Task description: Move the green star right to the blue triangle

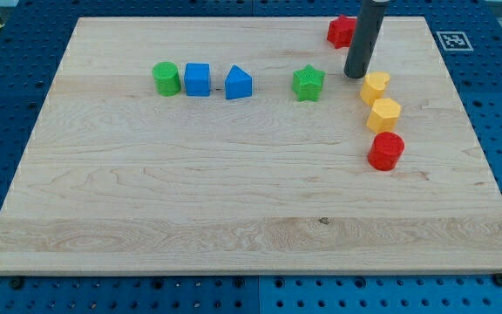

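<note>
My tip (356, 75) sits at two o'clock of the green star (308, 83); no gripper fitted; best push straight toward nine o'clock at the blue triangle (238, 84).

- green star (308, 83): flat on worktop (234, 192), upper middle, apart from the triangle, on its right
- blue triangle (238, 83): flat, apex toward view's top

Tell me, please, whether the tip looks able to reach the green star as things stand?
Probably yes: my tip sits just to the view's right of the green star, with bare board between them; the yellow heart lies further right.
</note>
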